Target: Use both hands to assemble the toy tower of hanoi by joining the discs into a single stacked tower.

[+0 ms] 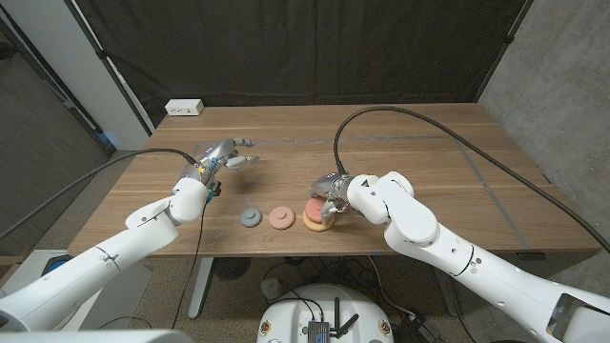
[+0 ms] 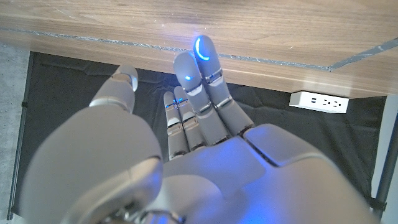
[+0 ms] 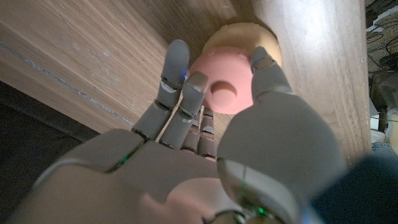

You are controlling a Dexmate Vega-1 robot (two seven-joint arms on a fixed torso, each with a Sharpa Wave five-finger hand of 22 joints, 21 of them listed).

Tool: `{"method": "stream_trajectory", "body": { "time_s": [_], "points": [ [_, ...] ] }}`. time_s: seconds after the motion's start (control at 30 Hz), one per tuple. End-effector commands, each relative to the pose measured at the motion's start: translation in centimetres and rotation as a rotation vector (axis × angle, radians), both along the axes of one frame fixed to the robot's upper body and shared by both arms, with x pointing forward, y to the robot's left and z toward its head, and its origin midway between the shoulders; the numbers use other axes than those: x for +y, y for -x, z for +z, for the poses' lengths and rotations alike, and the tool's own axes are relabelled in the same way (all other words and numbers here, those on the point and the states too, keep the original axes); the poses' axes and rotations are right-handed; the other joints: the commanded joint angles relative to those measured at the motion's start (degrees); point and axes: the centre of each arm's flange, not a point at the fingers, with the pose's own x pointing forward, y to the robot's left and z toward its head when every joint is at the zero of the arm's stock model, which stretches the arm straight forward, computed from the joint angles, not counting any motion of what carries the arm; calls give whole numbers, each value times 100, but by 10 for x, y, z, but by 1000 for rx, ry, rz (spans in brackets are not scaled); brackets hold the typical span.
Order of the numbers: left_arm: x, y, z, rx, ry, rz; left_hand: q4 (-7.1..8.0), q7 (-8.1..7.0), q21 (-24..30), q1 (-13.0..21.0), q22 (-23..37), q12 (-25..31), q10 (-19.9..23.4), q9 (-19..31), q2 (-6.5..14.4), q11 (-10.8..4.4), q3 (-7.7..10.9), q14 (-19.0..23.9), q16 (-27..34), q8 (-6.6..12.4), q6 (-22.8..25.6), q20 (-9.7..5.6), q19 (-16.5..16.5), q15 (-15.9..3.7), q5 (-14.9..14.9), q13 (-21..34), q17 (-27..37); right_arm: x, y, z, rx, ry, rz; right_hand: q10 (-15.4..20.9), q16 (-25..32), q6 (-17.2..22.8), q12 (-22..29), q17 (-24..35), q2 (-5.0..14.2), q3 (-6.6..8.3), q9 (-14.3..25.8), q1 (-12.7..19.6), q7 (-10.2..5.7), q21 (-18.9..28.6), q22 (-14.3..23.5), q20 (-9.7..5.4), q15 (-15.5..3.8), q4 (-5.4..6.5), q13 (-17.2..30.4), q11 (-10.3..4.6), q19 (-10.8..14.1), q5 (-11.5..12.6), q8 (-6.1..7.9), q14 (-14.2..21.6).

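A small grey disc (image 1: 250,218) and a slightly larger salmon disc (image 1: 279,217) lie side by side near the table's front edge. To their right a pink disc (image 1: 315,210) sits on top of a wider tan disc (image 1: 317,224). My right hand (image 1: 331,193) grips the pink disc (image 3: 227,87), with fingers (image 3: 176,65) on one side and the thumb on the other; the tan disc (image 3: 239,32) shows beneath it. My left hand (image 1: 225,154) hovers over the table behind the grey disc, fingers (image 2: 202,68) apart and holding nothing.
A white power strip (image 1: 185,108) lies at the wooden table's (image 1: 410,143) far left corner and also appears as the power strip (image 2: 318,101) in the left wrist view. A black cable (image 1: 400,112) arcs over the table to my right arm. A dark curtain hangs behind.
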Motion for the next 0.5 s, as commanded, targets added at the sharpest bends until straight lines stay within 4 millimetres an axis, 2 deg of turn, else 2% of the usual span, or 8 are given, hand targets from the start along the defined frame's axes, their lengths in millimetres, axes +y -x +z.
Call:
{"method": "stream_trajectory", "body": {
  "time_s": [0.03,0.5],
  "points": [
    [1,-1,-2,4,11,2,20,8,64,-32,10,26,63,20,6,-11,46,43,39,8,52,-603,-17,-273,-7,26,5,2,8,4,-23,15,7,930,-20,528,17,26,446,382,19,411,-458,-21,-5,-497,-92,308,264,-852,25,39,-1,-2],
    [-1,1,-5,0,17,-4,18,13,83,-34,3,23,67,20,15,-9,61,47,46,4,49,-604,-35,-273,-7,27,7,3,9,-4,-8,21,2,946,-81,538,-5,22,436,376,28,421,-474,-27,-5,-497,-93,305,267,-849,51,29,-25,35]
  ]
}}
